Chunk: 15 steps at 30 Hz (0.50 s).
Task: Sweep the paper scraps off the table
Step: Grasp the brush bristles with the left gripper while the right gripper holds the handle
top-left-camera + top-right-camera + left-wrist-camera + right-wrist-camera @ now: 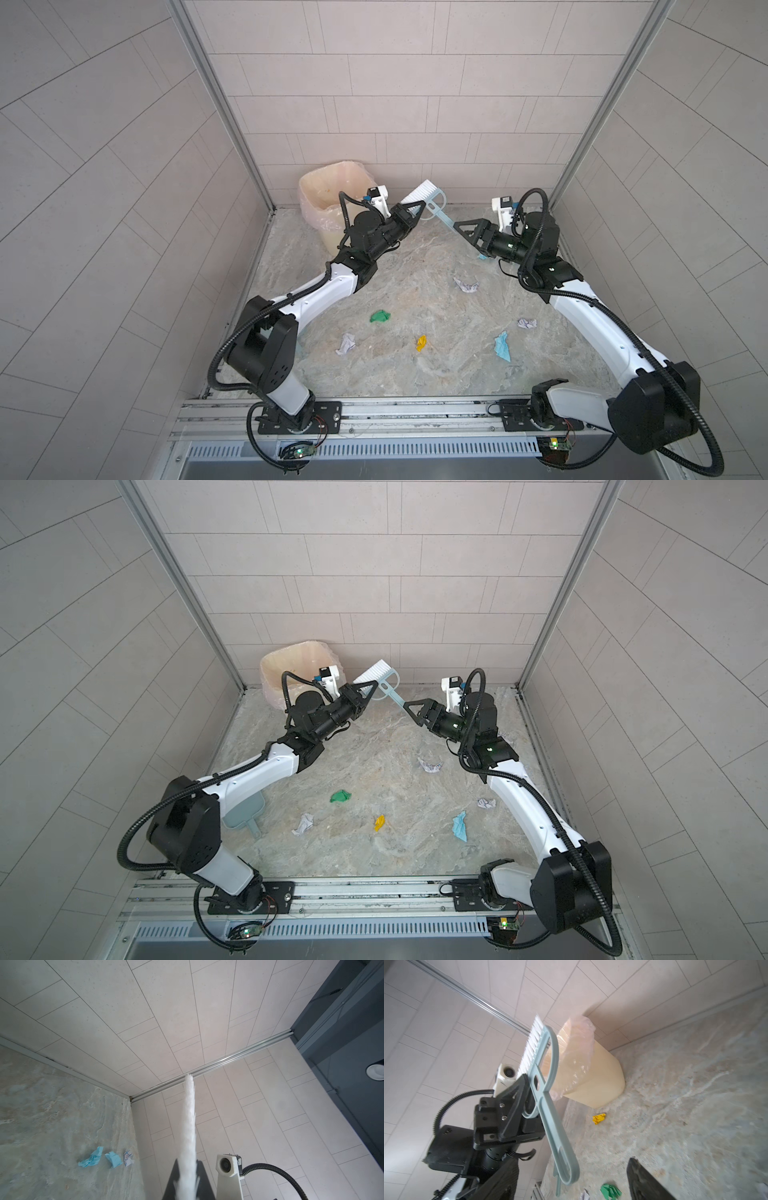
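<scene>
Left gripper pinches pale blue, white-bristled brush at bristle end. Right gripper gapes round stiff handle: better hold. Crumpled paper scraps look featherlight.

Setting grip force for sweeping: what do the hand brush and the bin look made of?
Hand brush: pale blue-grey moulded plastic, smooth and matt, going by the slotted handle; bristles: white, fine, straight, likely synthetic fibre.
Bin: cream, smooth, slightly translucent, probably plastic; liner: thin clear film, pinkish, wrinkled and glinting at the rim.
</scene>
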{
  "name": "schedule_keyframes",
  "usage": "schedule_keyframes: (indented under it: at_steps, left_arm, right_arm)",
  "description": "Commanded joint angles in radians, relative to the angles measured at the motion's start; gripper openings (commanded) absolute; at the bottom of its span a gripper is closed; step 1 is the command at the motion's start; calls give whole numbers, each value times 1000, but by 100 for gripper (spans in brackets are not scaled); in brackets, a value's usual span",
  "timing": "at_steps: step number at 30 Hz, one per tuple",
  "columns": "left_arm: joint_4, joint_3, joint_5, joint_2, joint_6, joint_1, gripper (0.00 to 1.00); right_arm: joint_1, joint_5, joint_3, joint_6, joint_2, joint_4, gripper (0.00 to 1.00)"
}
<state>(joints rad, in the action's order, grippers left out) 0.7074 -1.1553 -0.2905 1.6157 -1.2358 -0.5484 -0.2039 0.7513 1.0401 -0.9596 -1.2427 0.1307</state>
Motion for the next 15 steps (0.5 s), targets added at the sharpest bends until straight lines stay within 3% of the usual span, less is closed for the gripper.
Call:
schedule_keyframes:
  at_steps: [1, 7, 15]
  left_arm:
    - [131, -27, 13, 24, -93, -7, 0]
    - [148, -33, 16, 27, -109, -6, 0]
    - [167, -50, 4, 41, -117, -6, 0]
  right_arm:
    - [1, 33, 38, -119, -18, 179, 84]
    - [0, 50, 62, -206, -71, 287, 75]
    - [-14, 71, 63, -228, -89, 299, 60]
